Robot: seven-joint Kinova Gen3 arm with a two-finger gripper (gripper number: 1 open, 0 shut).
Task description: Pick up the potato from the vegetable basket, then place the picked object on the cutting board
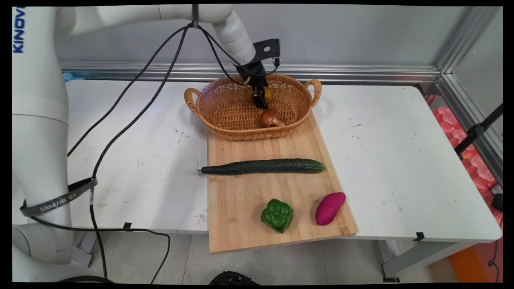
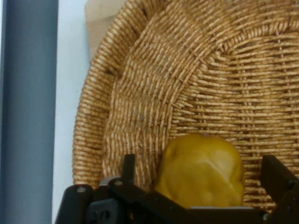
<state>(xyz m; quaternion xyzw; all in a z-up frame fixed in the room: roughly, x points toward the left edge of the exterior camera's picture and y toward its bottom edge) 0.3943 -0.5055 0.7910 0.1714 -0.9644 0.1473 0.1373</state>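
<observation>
1. One black gripper (image 1: 260,97) hangs inside the wicker basket (image 1: 225,112), its fingers set on either side of a yellow pepper (image 2: 201,170); whether they clamp it I cannot tell.
2. Just beside it lies a brown mushroom (image 1: 269,118).
3. Nearer, the cutting board (image 1: 241,196) carries a cucumber (image 1: 265,166), green pepper (image 1: 277,215) and purple sweet potato (image 1: 330,208).

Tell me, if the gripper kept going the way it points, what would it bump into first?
Probably the woven floor of the wicker basket. The gripper points down into it with a yellow fruit between its fingers, so the fruit would likely touch first.
</observation>
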